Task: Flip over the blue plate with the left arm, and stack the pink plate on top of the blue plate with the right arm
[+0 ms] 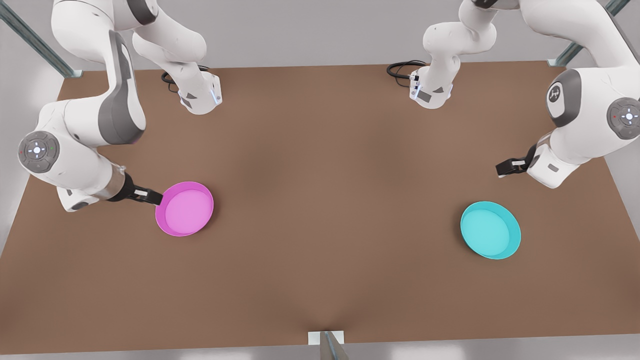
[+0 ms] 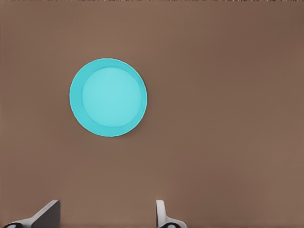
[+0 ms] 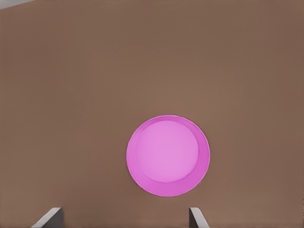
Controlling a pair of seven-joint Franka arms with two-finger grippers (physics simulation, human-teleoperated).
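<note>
In the front view, the brown flat worktop (image 1: 320,200) carries two round plates well apart. The round shallow magenta-pink plastic plate (image 1: 184,209) lies toward the front view's left, hollow side up with its low rim raised around a paler floor; being round, it has no long axis to speak of. The round shallow cyan-turquoise plastic plate (image 1: 490,230) lies toward the front view's right, likewise with its hollow facing up. The white segmented right arm (image 1: 75,145) reaches in from the front view's left, and its small black right gripper (image 1: 150,196) sits just beside the pink plate's rim, on the side nearest that arm; whether it touches the rim cannot be told here. The white segmented left arm (image 1: 580,125) comes in from the front view's right, and its black left gripper (image 1: 506,168) hangs apart from the blue plate, on the side toward the arm bases. In the left wrist view, the blue plate (image 2: 108,98) lies flat on the bare brown worktop (image 2: 228,118), hollow side toward the camera, and the two pale fingertips (image 2: 45,213) of the left gripper (image 2: 102,216) stand spread wide with nothing between them. In the right wrist view, the pink plate (image 3: 167,155) lies flat on the worktop (image 3: 95,71), hollow up, and the right gripper (image 3: 124,217) has its fingertips (image 3: 197,217) released and set wide, clear of the plate's rim.
</note>
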